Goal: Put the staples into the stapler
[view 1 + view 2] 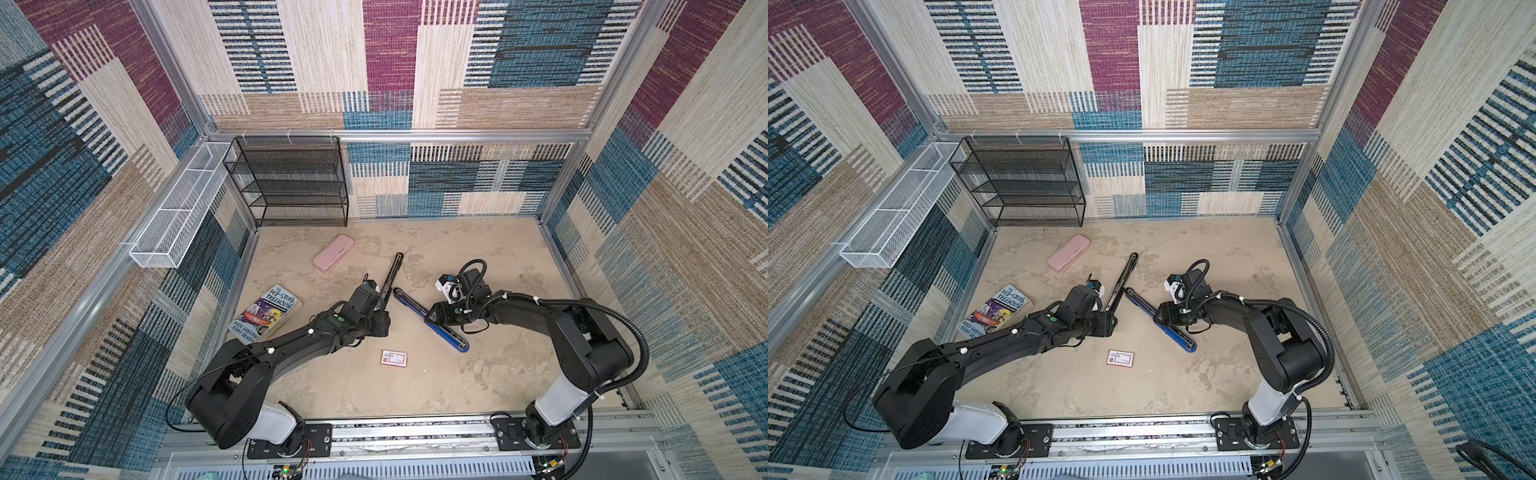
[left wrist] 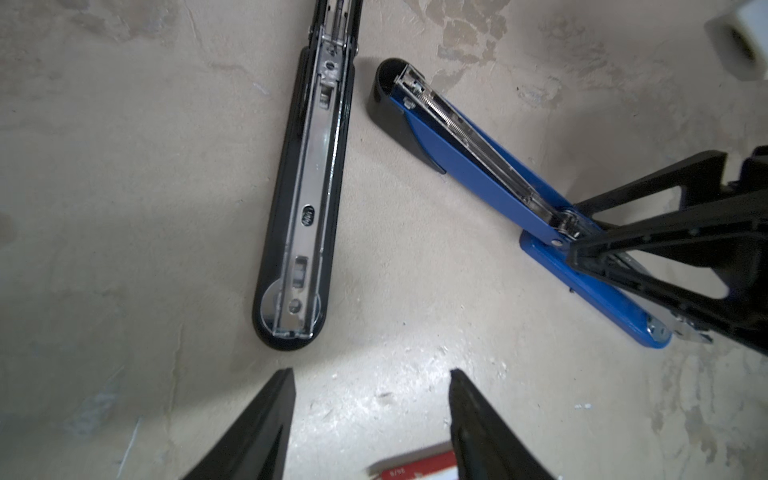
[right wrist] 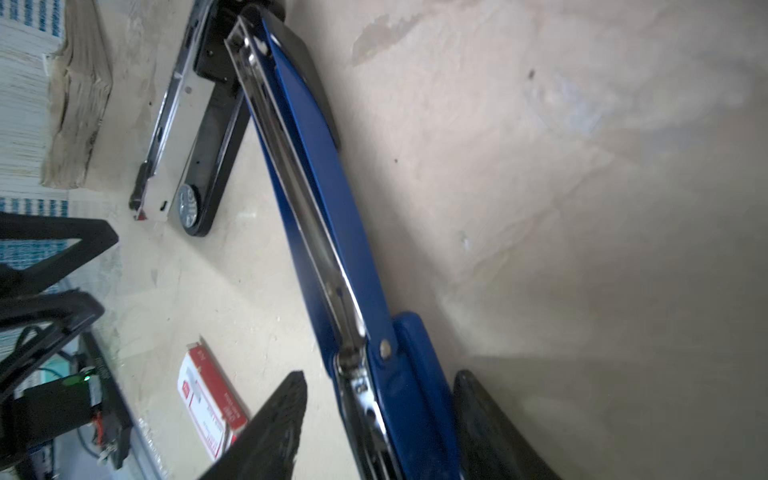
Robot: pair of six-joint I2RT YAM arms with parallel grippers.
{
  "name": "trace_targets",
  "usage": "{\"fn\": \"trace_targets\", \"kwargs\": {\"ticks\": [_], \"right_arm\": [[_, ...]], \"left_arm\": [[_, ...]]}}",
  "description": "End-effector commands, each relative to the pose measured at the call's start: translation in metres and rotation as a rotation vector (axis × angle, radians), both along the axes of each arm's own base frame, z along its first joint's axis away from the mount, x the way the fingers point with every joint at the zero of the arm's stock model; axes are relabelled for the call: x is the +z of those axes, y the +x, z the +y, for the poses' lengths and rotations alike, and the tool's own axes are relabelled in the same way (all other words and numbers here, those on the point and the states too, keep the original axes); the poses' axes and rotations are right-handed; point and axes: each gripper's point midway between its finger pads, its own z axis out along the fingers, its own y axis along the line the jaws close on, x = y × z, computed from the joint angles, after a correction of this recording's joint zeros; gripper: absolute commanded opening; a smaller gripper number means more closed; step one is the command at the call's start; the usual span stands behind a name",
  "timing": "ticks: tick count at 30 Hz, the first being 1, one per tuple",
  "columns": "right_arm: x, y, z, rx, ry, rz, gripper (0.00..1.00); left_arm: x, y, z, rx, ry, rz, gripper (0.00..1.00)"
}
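The blue stapler (image 2: 457, 158) is seen opened flat on the table (image 1: 353, 395). It is straddled near its hinge by the right gripper (image 3: 380, 374), though a firm clamp cannot be told. Beside it, the left gripper (image 2: 372, 372) is held with jaws apart, nothing between. The staples box (image 1: 394, 358) is lying untouched near it, on the robot's side. The black stapler (image 2: 303, 199) is found just beside its far tip.

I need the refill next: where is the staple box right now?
In both top views the staple box lies flat on the table, front and centre, just left of the blue stapler's near end.
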Motion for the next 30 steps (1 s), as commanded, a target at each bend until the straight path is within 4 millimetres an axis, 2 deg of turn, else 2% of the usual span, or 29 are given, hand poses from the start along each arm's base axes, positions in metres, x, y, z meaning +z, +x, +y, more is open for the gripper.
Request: {"fn": "trace_targets", "kwargs": {"ticks": [1, 7, 13, 23, 30], "right_arm": [[-0.012, 0.004, -0.004, -0.027, -0.108, -0.009, 0.55], [-0.02, 0.012, -0.011, -0.102, -0.215, -0.021, 0.41], [-0.009, 0.035, -0.024, -0.261, -0.219, -0.07, 0.39], [0.007, 0.101, -0.064, -0.513, -0.167, -0.107, 0.37], [0.011, 0.137, -0.066, -0.557, -0.13, -0.116, 0.36]], "left_arm": [[0.005, 0.001, -0.002, 0.012, -0.039, -0.009, 0.62], [0.003, 0.0, 0.005, 0.028, -0.04, -0.006, 0.62], [0.003, 0.0, 0.007, 0.034, -0.045, -0.003, 0.62], [0.006, -0.003, 0.011, 0.045, -0.057, -0.005, 0.62], [0.004, -0.007, 0.012, 0.048, -0.065, 0.013, 0.62]]}}
